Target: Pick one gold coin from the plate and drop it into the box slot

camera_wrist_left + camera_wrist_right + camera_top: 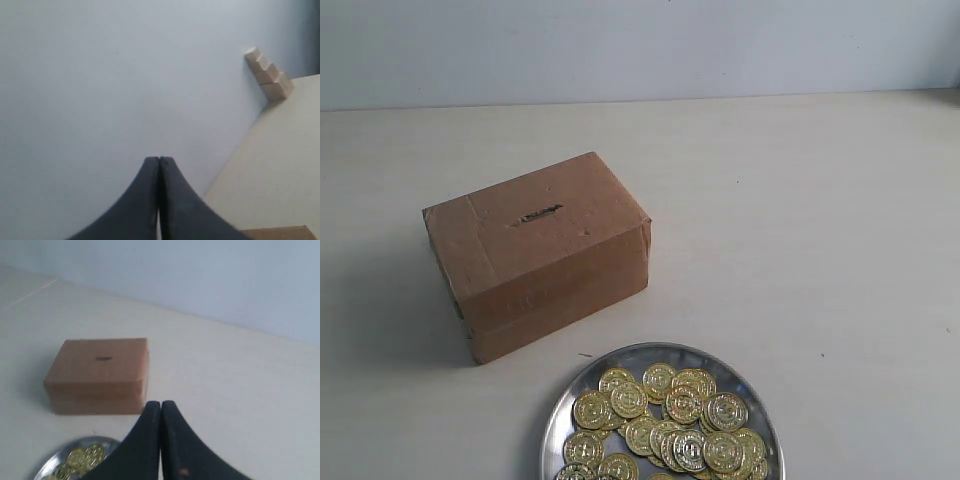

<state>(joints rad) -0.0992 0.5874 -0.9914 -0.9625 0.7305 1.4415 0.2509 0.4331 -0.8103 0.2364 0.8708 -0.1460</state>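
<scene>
Coins of shiny gold metal point(665, 420) lie heaped and overlapping in the round silver metal plate with a raised rim point(560, 415). It sits at the near edge of the pale table point(800, 250), probably so that one coin can be pinched off the pile. Near the plate but not touching it stands the plain brown rectangular cardboard box point(545, 250), turned at an angle. Its short dark slot point(538, 214) is cut in the top face, so a coin held on edge could fall straight in. Neither arm shows in the exterior view. The right tool point(160, 405) hangs above the table with its black jaws pressed fully together and nothing between them; its wrist camera shows the plate and coins close to its tips and the box farther off ahead. The left tool point(159, 161) is likewise fully closed and empty, pointed at a bare grey wall point(100, 75) and a few pale wooden blocks point(269, 75). The work looks over; both arms seem to be drawing back.
</scene>
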